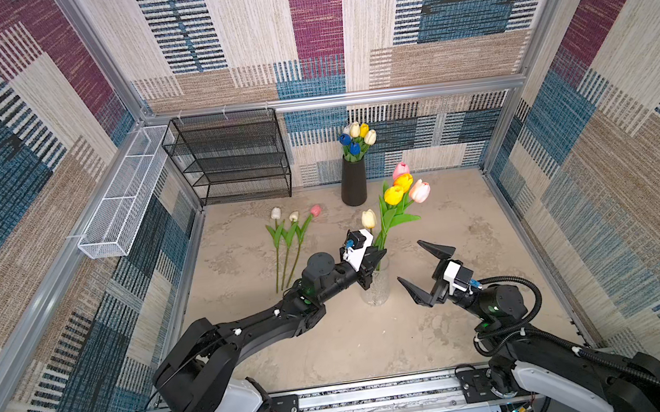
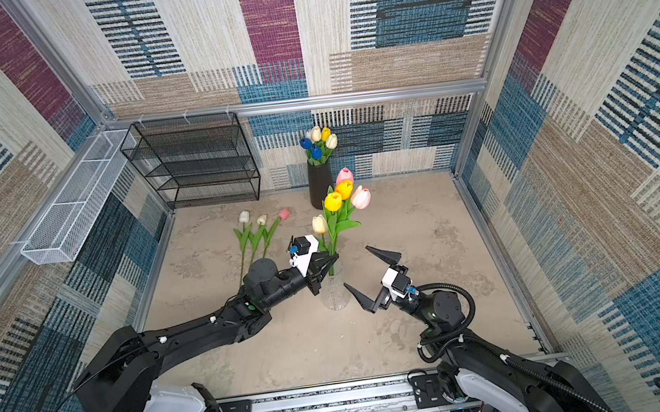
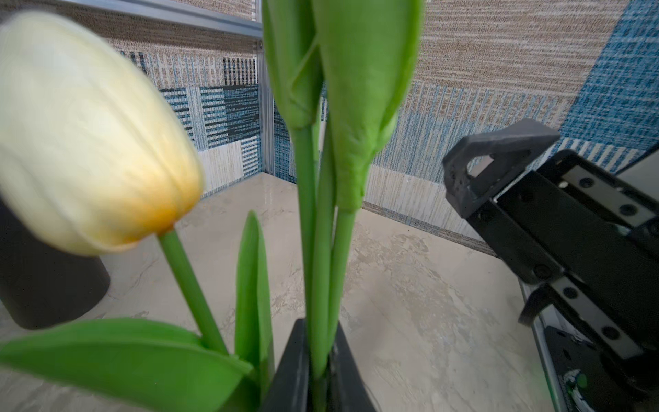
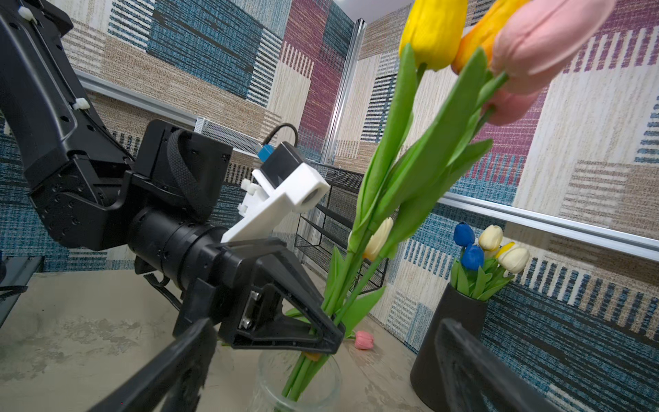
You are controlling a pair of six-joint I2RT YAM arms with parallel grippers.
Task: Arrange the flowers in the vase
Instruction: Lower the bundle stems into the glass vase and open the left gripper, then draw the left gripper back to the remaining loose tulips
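My left end effector (image 1: 381, 257) is pressed together on the green stems of the bunch (image 1: 385, 226), just above the rim of the glass vase (image 1: 377, 290). The right wrist view shows the stem ends already down inside the glass. I cannot tell how many stems are actually in the pinch; the pale tulip's stem seems to run beside my jaws rather than between them. My right end effector (image 1: 408, 260) is spread wide and empty, just beside the vase on its other side.

Three loose tulips (image 1: 289, 236) lie flat on the worktop (image 1: 334, 340), well apart from the glass vase. A black vase (image 1: 354, 185) at the back holds its own blue, white and yellow heads.

I judge these flowers light and springy: thin stems that bend, soft heads and leaves that would crush or snag. The bare stem below the leaves is the place to hold, never the head. The bunch leans away from me, so it looks top-heavy, and the clear vase looks light enough to tip. My open right side could steady the glass before I let go.
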